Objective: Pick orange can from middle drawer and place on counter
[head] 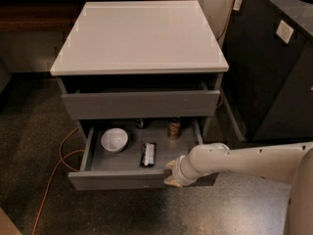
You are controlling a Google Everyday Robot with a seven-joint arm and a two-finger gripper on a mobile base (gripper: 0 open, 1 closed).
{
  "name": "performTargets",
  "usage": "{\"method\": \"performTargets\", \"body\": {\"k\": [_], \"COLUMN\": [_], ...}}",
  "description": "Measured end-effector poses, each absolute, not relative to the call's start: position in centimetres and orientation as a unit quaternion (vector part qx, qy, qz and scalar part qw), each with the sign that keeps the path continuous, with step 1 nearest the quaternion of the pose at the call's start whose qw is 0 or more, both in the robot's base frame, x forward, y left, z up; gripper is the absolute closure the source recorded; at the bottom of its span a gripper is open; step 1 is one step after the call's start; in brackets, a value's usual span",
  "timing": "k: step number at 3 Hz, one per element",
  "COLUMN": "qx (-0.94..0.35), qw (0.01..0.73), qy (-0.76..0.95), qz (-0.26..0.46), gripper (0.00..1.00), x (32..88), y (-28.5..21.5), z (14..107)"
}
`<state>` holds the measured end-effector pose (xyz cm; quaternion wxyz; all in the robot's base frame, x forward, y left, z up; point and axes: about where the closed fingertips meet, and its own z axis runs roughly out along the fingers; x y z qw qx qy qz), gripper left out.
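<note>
Camera view: end effector [171, 173] at front edge of middle drawer [117, 179], state unclear; orange can [174, 128] rear right.

One hand [172, 174] at the middle drawer [117, 179], one bowl [114, 139], one orange can [174, 128], one dark can [142, 124], one packet [148, 153]

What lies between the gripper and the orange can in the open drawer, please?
In the camera view, only bare floor of the middle drawer: the gripper sits at its front edge, the orange can stands at the back.
</note>
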<state>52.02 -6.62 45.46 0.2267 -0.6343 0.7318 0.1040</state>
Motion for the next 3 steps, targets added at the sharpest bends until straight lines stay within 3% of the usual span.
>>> {"method": "performTargets", "body": {"k": [1, 3], "qx": [-0.630, -0.610], "qw": [0.233, 0.253], "qy": [0.733, 0.740], "qz": [0.111, 0.129], "gripper": [0.04, 0.00], "x": [49.5, 50.4], "y": [-6.0, -5.3], "z": [45.9, 48.1]}}
